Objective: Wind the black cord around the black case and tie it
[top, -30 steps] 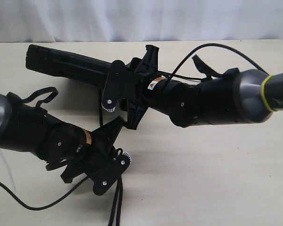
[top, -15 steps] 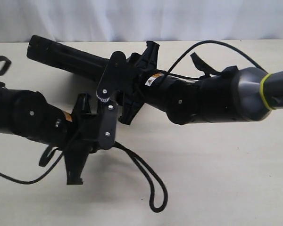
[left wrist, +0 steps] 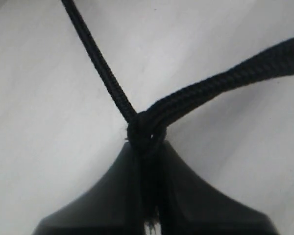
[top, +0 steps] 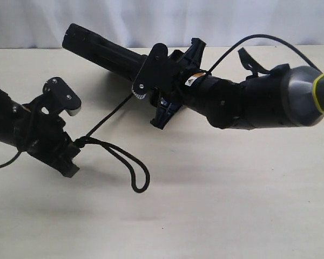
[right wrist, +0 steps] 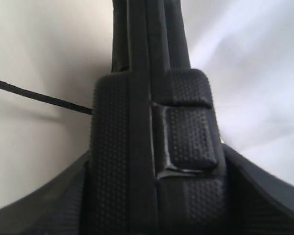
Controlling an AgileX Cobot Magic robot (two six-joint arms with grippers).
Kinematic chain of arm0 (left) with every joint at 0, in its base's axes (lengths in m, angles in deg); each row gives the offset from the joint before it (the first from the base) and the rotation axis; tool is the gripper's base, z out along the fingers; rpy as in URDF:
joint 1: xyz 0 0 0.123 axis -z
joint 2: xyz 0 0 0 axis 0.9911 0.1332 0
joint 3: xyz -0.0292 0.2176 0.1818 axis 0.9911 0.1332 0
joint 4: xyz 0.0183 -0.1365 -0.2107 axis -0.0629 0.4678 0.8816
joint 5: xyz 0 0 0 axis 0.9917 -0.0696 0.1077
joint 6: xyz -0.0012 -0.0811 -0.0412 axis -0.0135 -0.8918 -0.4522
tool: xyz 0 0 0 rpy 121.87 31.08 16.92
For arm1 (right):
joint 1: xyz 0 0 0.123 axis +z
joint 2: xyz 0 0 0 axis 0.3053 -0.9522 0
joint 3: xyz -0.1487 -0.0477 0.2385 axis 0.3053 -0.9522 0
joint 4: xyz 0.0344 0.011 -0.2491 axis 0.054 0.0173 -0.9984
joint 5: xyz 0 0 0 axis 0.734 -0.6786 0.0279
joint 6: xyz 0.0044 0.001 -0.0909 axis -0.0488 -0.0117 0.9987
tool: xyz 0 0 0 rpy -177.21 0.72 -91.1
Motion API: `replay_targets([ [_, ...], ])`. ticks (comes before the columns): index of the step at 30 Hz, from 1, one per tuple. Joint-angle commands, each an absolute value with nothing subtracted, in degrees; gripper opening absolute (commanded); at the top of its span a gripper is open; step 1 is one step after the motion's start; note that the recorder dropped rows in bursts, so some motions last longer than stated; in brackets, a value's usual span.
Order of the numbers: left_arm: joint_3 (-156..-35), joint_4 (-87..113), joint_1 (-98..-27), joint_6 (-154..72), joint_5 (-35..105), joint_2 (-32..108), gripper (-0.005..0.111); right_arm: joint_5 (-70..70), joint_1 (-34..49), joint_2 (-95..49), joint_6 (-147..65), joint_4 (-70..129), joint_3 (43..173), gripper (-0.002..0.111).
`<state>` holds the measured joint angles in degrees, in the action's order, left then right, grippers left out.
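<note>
Pinches the black cord [left wrist: 225, 81] at its knot with left gripper [top: 74, 144]; clasps the black case [top: 102, 51] with right gripper [top: 164, 81].

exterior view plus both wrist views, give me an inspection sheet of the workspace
Surface: pale beige tabletop, bare and flat.
Job's things: long black textured case, held off the table at an angle. Matte black braided cord has one strand running taut from its knot up to the case, and its doubled loop sticks out above the table. No wrap or tie can be confirmed.
Clutter: nothing seen.
Grippers: left gripper is shut on the cord at the knot. Right gripper is shut on the case.
Cables: smooth glossy black cable arcs over the right arm, clear of the cord.
Surroundings: white curtain behind the table.
</note>
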<state>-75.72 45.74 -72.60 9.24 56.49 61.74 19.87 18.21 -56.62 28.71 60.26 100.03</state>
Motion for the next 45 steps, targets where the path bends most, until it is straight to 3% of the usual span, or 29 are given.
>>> replay_targets([
  [1, -75.8, 52.2, -77.8, 7.6, 58.0, 61.3, 0.000, 21.2, 17.5, -56.1, 24.9, 62.3, 100.0, 0.004],
  [10, -75.8, 68.1, -87.3, 7.7, 55.2, 61.3, 0.000, 21.1, 17.5, -56.1, 22.6, 64.7, 100.0, 0.004],
  [20, -75.8, 77.5, -86.9, 7.7, 41.4, 61.5, 0.000, 20.8, 17.6, -54.9, 13.7, 64.7, 100.0, 0.004],
  [28, -77.5, 82.9, -86.8, 7.7, 44.6, 61.5, 0.000, 16.9, 17.7, -52.9, 11.4, 64.7, 100.0, 0.004],
  [34, -80.7, 82.9, -82.5, 7.7, 46.0, 61.5, 0.000, 15.2, 17.7, -52.9, 11.0, 64.7, 100.0, 0.004],
  [45, -81.9, 82.9, -81.7, 4.9, 40.5, 66.5, 0.000, 15.2, 17.7, -52.9, 9.6, 64.7, 100.0, 0.004],
])
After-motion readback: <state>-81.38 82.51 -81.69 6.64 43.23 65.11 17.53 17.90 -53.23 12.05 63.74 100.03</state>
